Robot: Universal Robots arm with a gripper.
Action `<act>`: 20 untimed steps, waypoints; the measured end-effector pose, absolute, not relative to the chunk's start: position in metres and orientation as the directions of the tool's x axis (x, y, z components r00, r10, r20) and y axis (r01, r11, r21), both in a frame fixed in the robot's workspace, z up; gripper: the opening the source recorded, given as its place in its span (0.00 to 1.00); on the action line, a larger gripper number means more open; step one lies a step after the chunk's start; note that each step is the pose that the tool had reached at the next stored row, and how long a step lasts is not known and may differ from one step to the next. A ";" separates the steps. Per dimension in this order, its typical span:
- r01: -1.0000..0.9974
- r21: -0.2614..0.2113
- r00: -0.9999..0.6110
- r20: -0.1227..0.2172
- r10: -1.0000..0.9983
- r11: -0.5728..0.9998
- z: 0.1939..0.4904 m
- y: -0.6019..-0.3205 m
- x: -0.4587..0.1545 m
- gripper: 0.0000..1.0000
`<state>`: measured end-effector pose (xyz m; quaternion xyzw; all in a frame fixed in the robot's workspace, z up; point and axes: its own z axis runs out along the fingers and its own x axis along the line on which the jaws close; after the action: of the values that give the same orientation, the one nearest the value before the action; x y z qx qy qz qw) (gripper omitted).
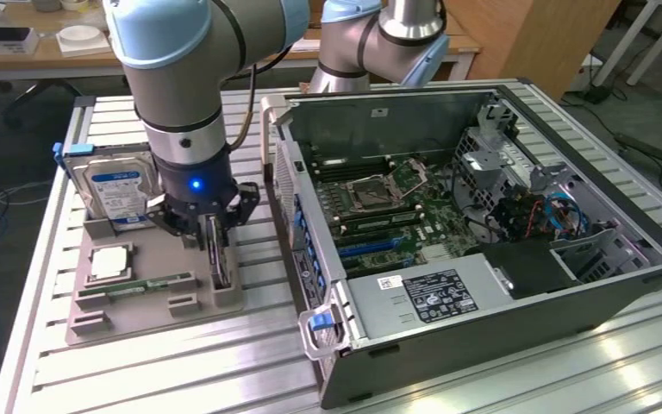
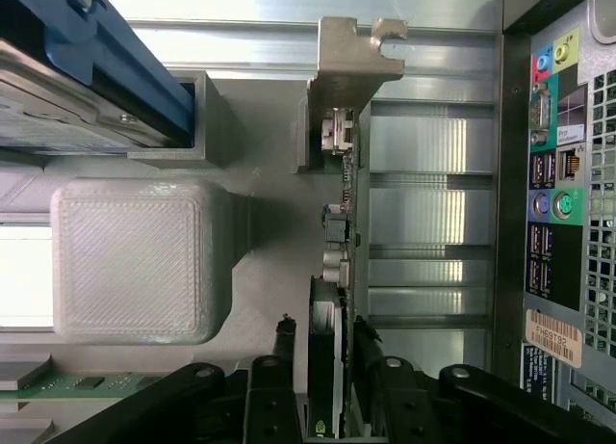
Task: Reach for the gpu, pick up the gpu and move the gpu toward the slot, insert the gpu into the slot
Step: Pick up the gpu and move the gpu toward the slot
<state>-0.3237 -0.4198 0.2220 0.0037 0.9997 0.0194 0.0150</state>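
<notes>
Open computer case (image 1: 503, 341) lying on its side on the slatted metal counter (image 1: 170, 379), motherboard (image 1: 383, 203) bare inside, power supply (image 1: 446, 297) with its white label at the near end. Just beside the case, on the exterior view's left, a grey holder tray (image 1: 135, 315). On the tray's side away from the case, a blue-labelled hard drive (image 1: 118, 190) stands upright, with a pale square chip (image 1: 110, 261) and a green memory stick (image 1: 135, 285) lying flat. Up close, the case's rear port panel (image 2: 558, 174) shows coloured sockets, with a grey ribbed block (image 2: 140, 261) well apart from it. Beyond the case, a wooden desk (image 1: 32, 56)
</notes>
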 end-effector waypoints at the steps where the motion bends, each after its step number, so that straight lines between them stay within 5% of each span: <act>1: 0.007 0.039 -1.000 -0.030 0.008 0.999 0.222 -0.420 -0.324 0.43; 2: 0.007 0.039 -1.000 -0.030 0.008 0.999 0.222 -0.420 -0.324 0.36; 20: 0.007 0.039 -1.000 -0.030 0.008 0.999 0.222 -0.420 -0.323 0.35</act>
<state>-0.3234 -0.4198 0.2219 0.0037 0.9997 0.0194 0.0150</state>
